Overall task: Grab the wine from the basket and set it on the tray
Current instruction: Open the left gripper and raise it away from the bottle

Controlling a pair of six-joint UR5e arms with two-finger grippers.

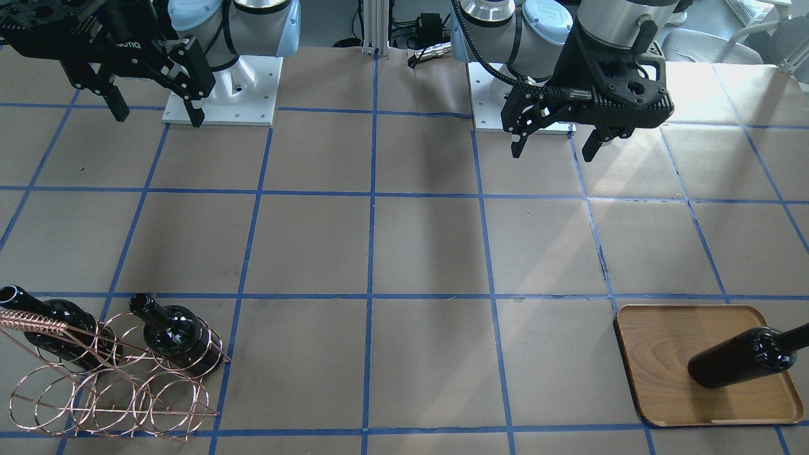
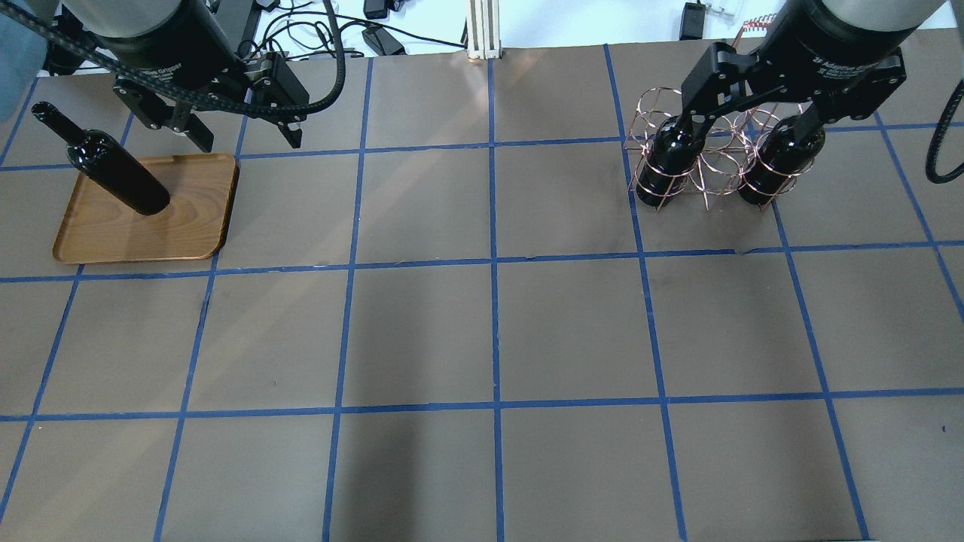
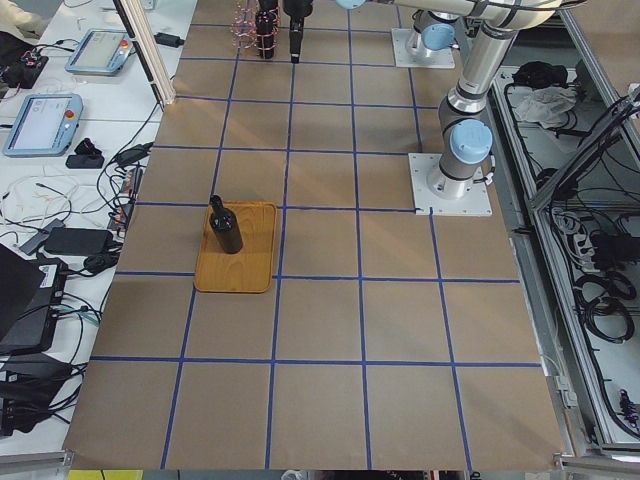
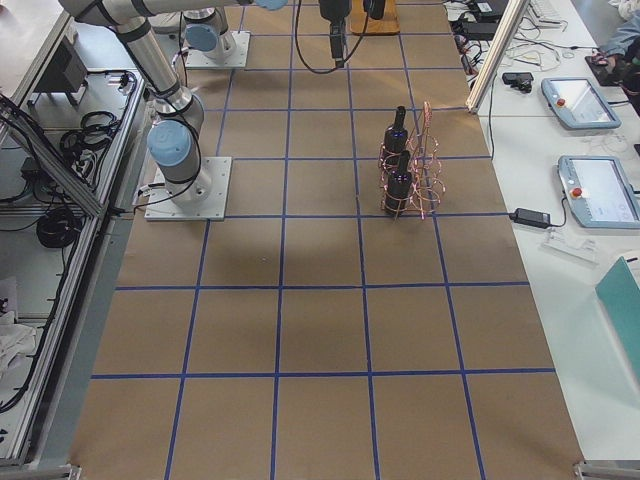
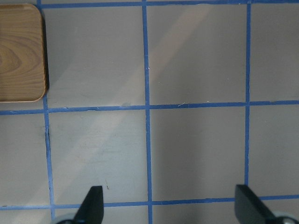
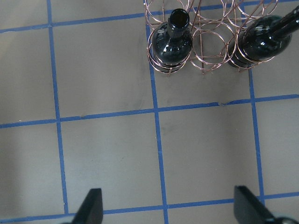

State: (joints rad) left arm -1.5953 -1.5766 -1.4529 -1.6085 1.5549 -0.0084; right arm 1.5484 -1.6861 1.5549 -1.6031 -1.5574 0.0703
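1. The copper wire basket (image 2: 708,143) stands near the worktop's (image 2: 422,331) far edge (the operators' side), toward the corner at the robot's right end. Two wine bottles stand upright in its loops, mouths up, with their necks clear above the wire.
2. The right tool (image 1: 158,114) hangs high over the worktop on the robot's side of the basket. Its fingers are spread wide with nothing between them, and the gap runs along the worktop's length.
3. The coming move turns on this: in the right wrist view the inner bottle (image 6: 172,42) (the one toward the worktop's middle) lies straight ahead of that gap, toward the far edge. The outer bottle (image 6: 261,39) sits off toward the right end.
4. Each bottle's long axis is vertical, so I judge the neck the part to take. The tool would go forward and down until one finger passes on each side of the neck, and the lift would be straight up (the loops could snag a tilted bottle).
5. The right arm is plainly the nearer one. The left tool (image 1: 554,150), also open and empty, hangs high toward the left end, on the robot's side of the wooden tray (image 1: 657,341).
6. That tray lies by the far edge near the left-end corner. A third bottle (image 1: 739,360) stands upright on it, with bare wood beside it for the next one.
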